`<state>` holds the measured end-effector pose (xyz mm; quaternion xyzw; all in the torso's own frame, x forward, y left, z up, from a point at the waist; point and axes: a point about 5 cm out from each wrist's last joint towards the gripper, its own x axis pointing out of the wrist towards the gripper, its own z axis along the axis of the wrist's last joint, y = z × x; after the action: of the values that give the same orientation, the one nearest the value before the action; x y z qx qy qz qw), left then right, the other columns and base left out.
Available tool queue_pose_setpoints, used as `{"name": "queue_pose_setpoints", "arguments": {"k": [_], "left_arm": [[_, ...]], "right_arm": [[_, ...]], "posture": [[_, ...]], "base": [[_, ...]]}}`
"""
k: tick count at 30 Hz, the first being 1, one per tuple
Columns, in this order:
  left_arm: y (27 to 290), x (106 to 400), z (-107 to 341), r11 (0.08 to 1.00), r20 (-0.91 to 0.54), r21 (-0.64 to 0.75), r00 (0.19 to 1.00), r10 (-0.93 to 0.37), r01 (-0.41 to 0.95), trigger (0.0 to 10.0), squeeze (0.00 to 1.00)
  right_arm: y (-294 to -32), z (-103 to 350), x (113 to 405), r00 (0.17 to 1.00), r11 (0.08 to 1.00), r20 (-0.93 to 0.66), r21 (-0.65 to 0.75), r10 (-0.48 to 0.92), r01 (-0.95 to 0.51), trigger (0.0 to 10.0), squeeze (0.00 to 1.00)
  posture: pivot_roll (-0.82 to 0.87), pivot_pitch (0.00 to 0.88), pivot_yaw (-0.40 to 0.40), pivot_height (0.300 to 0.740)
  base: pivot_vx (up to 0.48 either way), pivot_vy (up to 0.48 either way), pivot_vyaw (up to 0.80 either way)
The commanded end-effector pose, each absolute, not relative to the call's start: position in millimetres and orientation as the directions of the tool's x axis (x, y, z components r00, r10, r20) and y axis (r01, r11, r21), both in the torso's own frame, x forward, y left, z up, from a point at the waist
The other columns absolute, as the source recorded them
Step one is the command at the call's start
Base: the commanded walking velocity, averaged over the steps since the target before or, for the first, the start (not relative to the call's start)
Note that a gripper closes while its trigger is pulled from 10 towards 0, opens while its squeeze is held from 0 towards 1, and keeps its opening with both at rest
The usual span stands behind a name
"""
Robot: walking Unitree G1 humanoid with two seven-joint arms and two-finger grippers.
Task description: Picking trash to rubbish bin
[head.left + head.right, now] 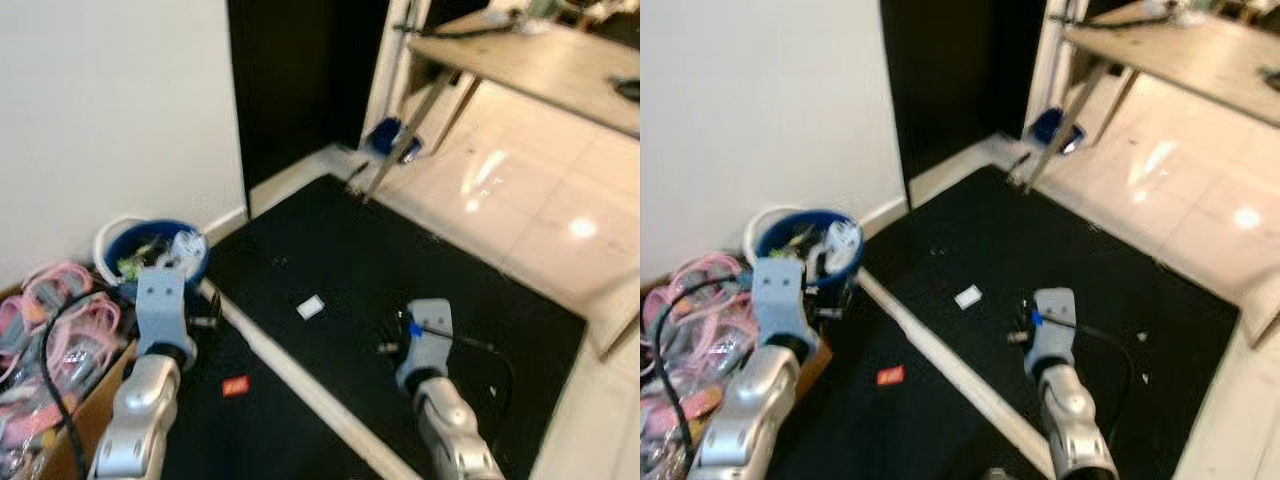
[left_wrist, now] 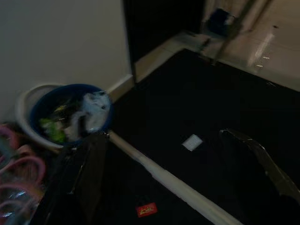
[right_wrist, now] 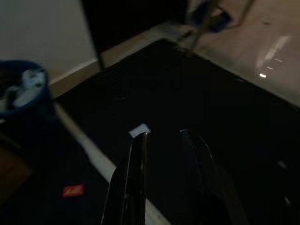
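Note:
A blue rubbish bin [image 1: 150, 250] with trash in it stands by the white wall, at the left. On the black mat [image 1: 420, 270] lies a small white scrap [image 1: 311, 307], and a red wrapper [image 1: 236, 386] lies closer to me, across a pale strip. My left gripper [image 2: 164, 135] hovers low just beside the bin, its fingers [image 2: 89, 173] spread wide, open and empty. My right gripper [image 3: 164, 134] hangs over the mat to the right of the white scrap [image 3: 139, 130], open by a narrower gap with nothing in it.
A cardboard box [image 1: 95, 400] with pink items sits at the far left. A pale strip [image 1: 300, 380] runs diagonally across the mat. A table [image 1: 530, 60] with slanted legs stands on glossy tiles at the back right, with a blue object [image 1: 385, 135] under it.

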<state>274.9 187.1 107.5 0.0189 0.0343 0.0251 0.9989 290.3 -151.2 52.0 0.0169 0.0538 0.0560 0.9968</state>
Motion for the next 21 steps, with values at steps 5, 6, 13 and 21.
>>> {"name": "queue_pose_setpoints", "arguments": {"k": [5, 6, 13, 21], "left_arm": [[186.7, 272.7, 101.0, 0.998, -0.099, 0.028, 0.994, 0.053, -0.050, 10.0, 0.00], [185.6, 273.3, 100.7, 0.999, -0.106, 0.020, 0.993, 0.050, -0.048, 10.0, 0.00], [180.1, 274.0, 98.4, 0.999, -0.120, 0.017, 0.992, 0.040, -0.038, 10.0, 0.00], [182.2, 274.7, 101.4, 0.999, -0.107, 0.024, 0.994, 0.037, -0.034, 10.0, 0.00]], "right_arm": [[-148.6, 45.6, 285.5, 0.984, 0.992, -0.136, 0.053, 0.118, -0.112, 10.0, 0.00], [-148.4, 45.5, 285.2, 0.983, 0.992, -0.137, 0.052, 0.119, -0.113, 10.0, 0.00], [-150.4, 45.5, 284.4, 0.984, 0.993, -0.138, 0.049, 0.117, -0.111, 10.0, 0.00], [-150.4, 45.8, 284.9, 0.983, 0.993, -0.141, 0.048, 0.118, -0.112, 10.0, 0.00]], "posture": [[0.09, 0.156, 0.006, 0.740], [0.09, 0.156, 0.006, 0.740], [0.08, 0.156, 0.007, 0.740], [0.09, 0.158, 0.003, 0.740]], "base": [[0.000, 0.000, -0.80], [0.000, 0.000, -0.80], [0.000, 0.000, -0.80], [0.000, 0.000, -0.80]]}}
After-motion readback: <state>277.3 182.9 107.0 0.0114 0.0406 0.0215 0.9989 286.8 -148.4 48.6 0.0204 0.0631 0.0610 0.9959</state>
